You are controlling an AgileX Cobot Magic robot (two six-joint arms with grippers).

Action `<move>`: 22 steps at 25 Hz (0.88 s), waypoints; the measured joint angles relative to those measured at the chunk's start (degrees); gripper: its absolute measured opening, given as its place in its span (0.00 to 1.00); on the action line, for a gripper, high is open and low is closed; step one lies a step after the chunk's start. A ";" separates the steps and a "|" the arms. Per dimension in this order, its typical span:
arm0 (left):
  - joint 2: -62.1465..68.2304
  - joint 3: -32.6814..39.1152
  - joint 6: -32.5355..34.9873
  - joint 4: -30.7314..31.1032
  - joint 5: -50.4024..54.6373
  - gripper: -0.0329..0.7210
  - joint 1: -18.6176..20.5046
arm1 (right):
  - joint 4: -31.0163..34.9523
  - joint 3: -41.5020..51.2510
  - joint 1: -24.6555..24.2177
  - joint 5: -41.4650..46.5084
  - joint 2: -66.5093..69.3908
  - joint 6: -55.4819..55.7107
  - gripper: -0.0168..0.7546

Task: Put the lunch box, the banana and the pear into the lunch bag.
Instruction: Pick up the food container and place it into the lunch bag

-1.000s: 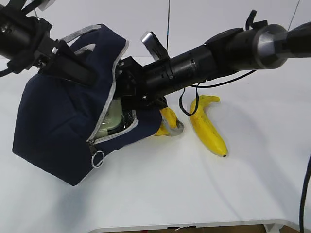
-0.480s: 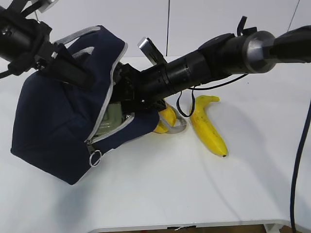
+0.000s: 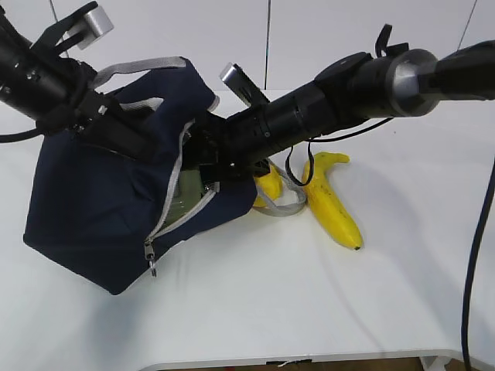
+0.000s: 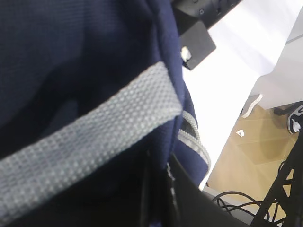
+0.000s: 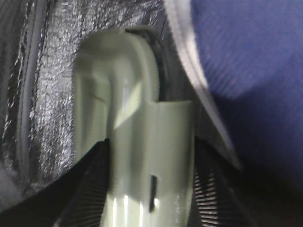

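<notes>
The navy lunch bag (image 3: 100,201) stands tilted on the left of the table. My left gripper (image 3: 116,127) is shut on the fabric at its top edge; the left wrist view shows the dark fingers (image 4: 158,194) pinching navy cloth beside a grey webbing handle (image 4: 94,137). My right gripper (image 5: 151,189) is inside the bag's mouth, shut on the pale green lunch box (image 5: 142,142), with foil lining (image 5: 52,94) around it. From outside only a sliver of the lunch box (image 3: 184,193) shows. The banana (image 3: 332,205) lies on the table to the right. The pear (image 3: 268,185) is partly hidden behind the bag's strap.
A grey strap loop (image 3: 282,207) lies on the white table (image 3: 309,294) between bag and banana. The zipper pull (image 3: 151,259) hangs at the bag's front corner. A black cable (image 3: 476,278) hangs down the right edge. The right arm (image 3: 348,93) crosses above pear and banana.
The left arm has moved down a little and pulled the bag's top more upright, narrowing the opening. Less of the lunch box shows in the mouth. The zipper pull now hangs straight down.
</notes>
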 joint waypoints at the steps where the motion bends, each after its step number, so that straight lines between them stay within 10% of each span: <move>1: 0.00 0.00 0.00 0.00 0.00 0.03 0.02 | -0.15 0.00 0.00 0.00 0.00 0.00 0.53; 22: 0.00 0.00 -1.65 -0.06 0.11 0.03 0.02 | -0.11 -0.35 -1.47 7.63 0.00 1.85 0.60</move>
